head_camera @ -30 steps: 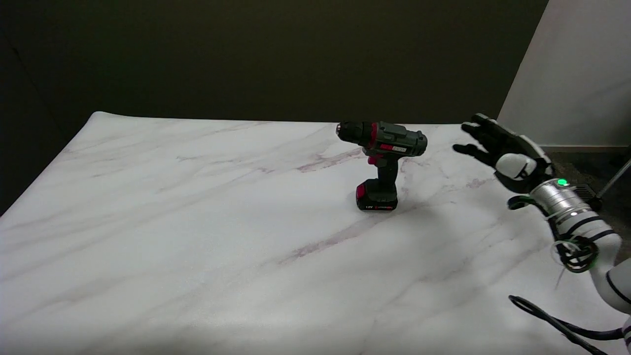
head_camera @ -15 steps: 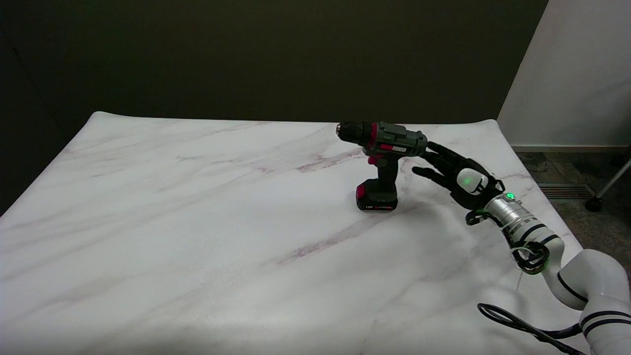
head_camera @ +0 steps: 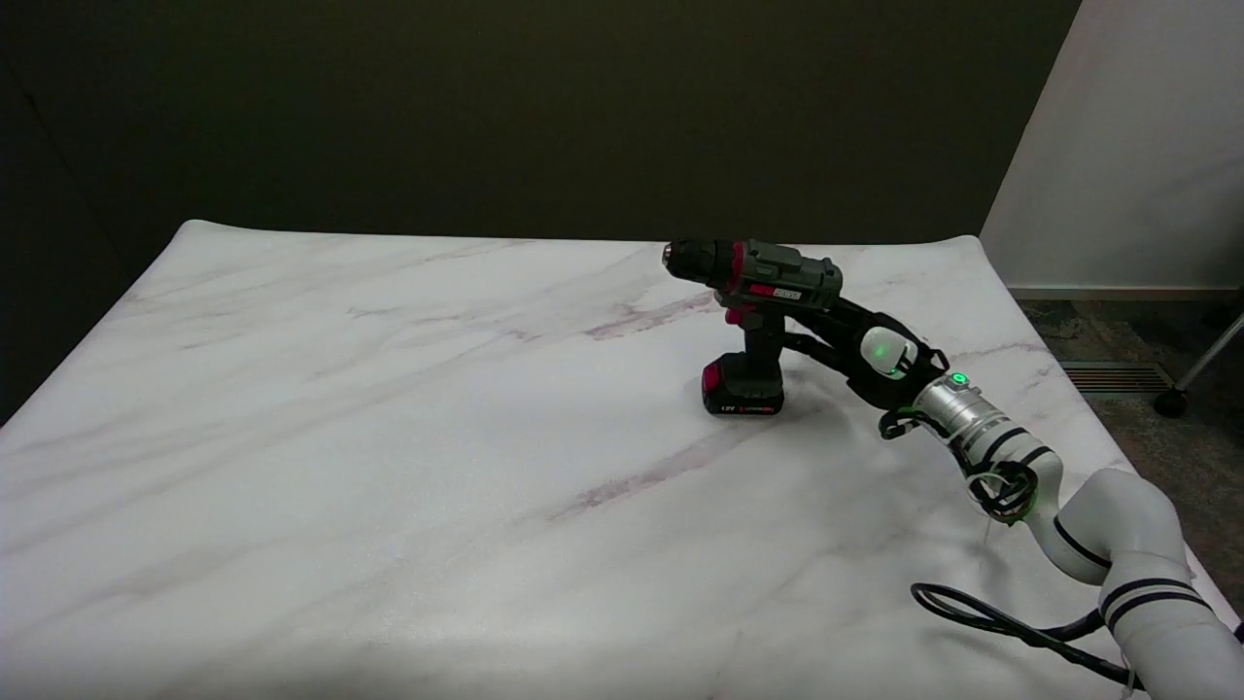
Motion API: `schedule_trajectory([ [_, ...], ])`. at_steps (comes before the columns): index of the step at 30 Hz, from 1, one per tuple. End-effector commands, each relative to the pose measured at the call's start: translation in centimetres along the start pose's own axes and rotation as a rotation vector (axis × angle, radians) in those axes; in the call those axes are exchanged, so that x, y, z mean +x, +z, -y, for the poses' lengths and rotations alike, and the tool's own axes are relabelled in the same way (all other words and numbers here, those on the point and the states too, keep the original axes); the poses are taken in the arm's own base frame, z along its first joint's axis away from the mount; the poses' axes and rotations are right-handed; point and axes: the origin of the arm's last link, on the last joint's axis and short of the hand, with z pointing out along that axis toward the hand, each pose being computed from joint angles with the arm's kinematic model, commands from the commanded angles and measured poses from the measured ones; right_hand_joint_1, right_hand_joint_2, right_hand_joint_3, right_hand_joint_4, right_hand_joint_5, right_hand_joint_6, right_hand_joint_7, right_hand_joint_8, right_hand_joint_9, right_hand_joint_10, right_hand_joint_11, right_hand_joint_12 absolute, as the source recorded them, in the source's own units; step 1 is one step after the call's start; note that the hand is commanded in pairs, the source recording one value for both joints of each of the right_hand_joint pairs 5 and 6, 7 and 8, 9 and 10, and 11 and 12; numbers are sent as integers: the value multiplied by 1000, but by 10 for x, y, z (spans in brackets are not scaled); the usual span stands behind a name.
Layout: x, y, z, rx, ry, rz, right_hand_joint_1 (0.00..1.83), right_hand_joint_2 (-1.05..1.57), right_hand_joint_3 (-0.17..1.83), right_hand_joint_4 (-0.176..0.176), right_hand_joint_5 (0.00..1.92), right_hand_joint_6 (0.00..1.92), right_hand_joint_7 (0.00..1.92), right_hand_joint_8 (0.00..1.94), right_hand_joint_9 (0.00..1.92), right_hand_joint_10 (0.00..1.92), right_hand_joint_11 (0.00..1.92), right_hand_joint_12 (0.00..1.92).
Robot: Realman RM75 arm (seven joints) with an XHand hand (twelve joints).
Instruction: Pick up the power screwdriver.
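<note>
Black cable (head_camera: 1011, 627): sticks out in a loop from the arm, above the near right corner of the bench (head_camera: 389, 467). Right arm (head_camera: 1079, 525): white with black bands, rising from the lower right and reaching up and to the left across the marble-patterned bench top; a metallic wrist section carries a small green light, with dark wiring bunched just behind it. Robot hand (head_camera: 870, 355): black and white, a green glow on its back, positioned immediately right of the power screwdriver; its fingers (head_camera: 812, 342) extend toward the tool's handle, one line of them under the rear of the motor housing and another lower toward the grip. Contact with the handle appears likely, but whether the fingers have wrapped round it or merely lie against it cannot be told from this view. Power screwdriver (head_camera: 756, 321): dark grey-green body with red accents, standing upright on its black-and-red battery base on the right half of the bench, toward the far edge; chuck points left. Beyond the bench: a dark wall (head_camera: 535, 107), and a pale panel (head_camera: 1137, 146) at upper right.
</note>
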Motion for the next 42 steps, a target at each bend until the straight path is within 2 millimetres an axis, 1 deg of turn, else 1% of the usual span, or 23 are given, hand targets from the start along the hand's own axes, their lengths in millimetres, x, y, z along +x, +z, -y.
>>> schedule_trajectory([
  [1, -32, 36, -2, -48, -62, 103, 1101, -316, 274, -176, 203, 203, 524, 524, 161, 161, 413, 413],
  [7, -40, 45, -2, -63, -118, 102, 1097, -312, 260, -176, 217, 217, 541, 541, 163, 163, 285, 285],
  [13, -43, 52, 1, -59, -130, 94, 1101, -326, 307, -176, 237, 237, 547, 547, 150, 150, 228, 228],
  [20, -45, 56, 5, -54, -149, 95, 1096, -301, 294, -176, 245, 245, 551, 551, 140, 140, 154, 154],
  [30, -56, 64, 11, -37, -151, 114, 1098, -276, 309, -176, 233, 233, 552, 552, 130, 130, 109, 109],
  [35, -60, 64, 10, -38, -153, 123, 1099, -261, 313, -156, 223, 223, 548, 548, 127, 127, 96, 96],
  [42, -66, 64, 12, -29, -162, 139, 1100, -238, 311, -154, 221, 221, 545, 545, 127, 127, 91, 91],
])
